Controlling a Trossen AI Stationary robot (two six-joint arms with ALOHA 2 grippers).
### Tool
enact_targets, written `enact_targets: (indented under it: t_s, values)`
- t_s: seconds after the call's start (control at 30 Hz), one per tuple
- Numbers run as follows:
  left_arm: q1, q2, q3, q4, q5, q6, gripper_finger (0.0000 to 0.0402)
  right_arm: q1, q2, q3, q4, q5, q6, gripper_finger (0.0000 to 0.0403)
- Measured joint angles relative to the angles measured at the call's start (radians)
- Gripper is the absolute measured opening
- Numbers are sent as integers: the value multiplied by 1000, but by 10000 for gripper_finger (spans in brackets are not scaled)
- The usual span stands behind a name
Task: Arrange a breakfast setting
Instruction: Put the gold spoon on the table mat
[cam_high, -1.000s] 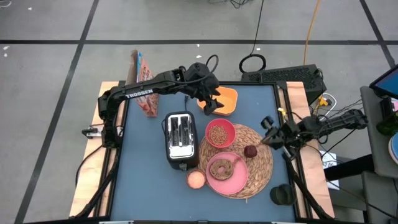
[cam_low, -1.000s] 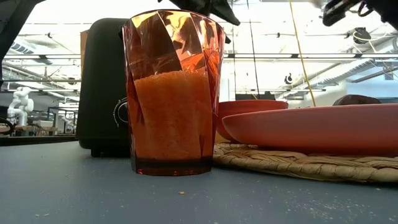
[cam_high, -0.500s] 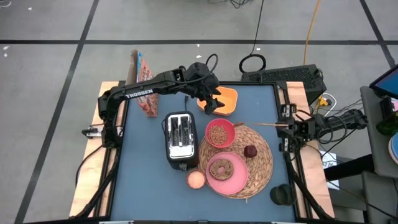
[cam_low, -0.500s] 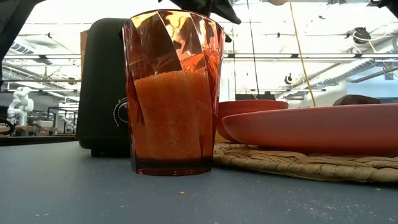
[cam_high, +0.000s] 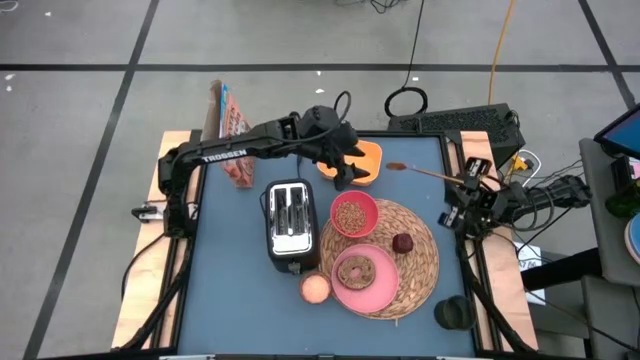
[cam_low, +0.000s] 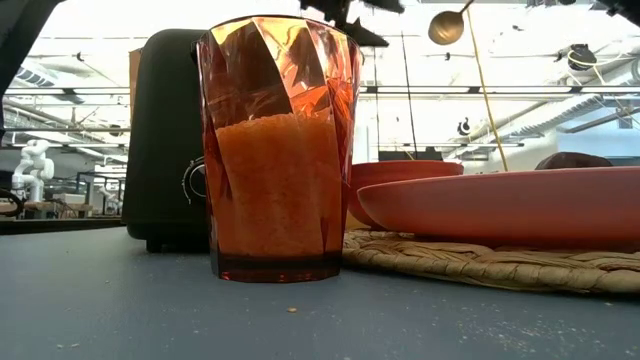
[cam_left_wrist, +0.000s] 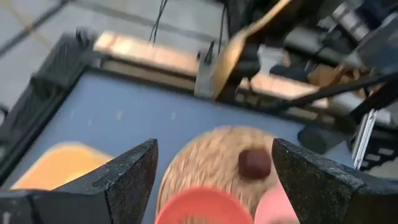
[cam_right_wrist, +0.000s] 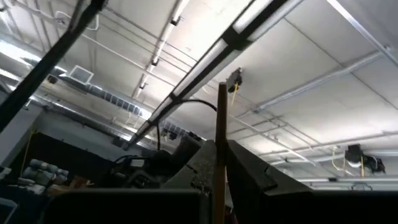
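The right gripper (cam_high: 462, 183) stood at the right edge of the blue worktop (cam_high: 235, 300), its jaws closed tight on the handle of a wooden spoon (cam_high: 420, 173). The spoon reached out from those jaws over the worktop, its bowl end hanging in the air between them and an orange dish (cam_high: 364, 160). In the right wrist view the handle (cam_right_wrist: 219, 155) ran straight up from between the dark fingers toward the ceiling.

The left gripper (cam_high: 347, 172) hovered beside the orange dish with its jaws spread wide and nothing between them. Ahead of those open jaws, in the left wrist view, lay the woven placemat (cam_left_wrist: 205, 160) with the small dark-red fruit (cam_left_wrist: 254, 162) resting on it.

The placemat (cam_high: 425, 258) sat well apart from both sets of jaws, nearer the right ones. On it were the pink bowl (cam_high: 354, 213), filled with brown bits, the flat pink plate (cam_high: 372, 289) carrying the ring-shaped bread (cam_high: 356, 270), and the fruit (cam_high: 402, 242) just beside them. A black toaster (cam_high: 289, 222) stood beside the placemat, and an orange tumbler (cam_low: 277, 150) stood near the plate's rim.
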Motion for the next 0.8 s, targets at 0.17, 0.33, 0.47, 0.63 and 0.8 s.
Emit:
enact_targets:
  t_s: [0.17, 0.33, 0.47, 0.63, 0.8]
  values:
    - [-20, 0, 0, 166, -15, 0, 319, 0, 1, 0, -3, 80, 84, 24]
    - [-39, 0, 0, 303, -86, 36, 319, 0, 1, 0, -21, 79, 183, 24]
    - [-53, 0, 0, 352, -99, 55, 319, 0, 12, 0, -29, 80, 243, 24]
    - [-75, 14, 0, 322, -112, 57, 319, 0, 28, 0, -28, 83, 299, 24]
    - [-86, 22, 0, 290, -113, 51, 319, 0, 30, 0, -31, 188, 391, 24]
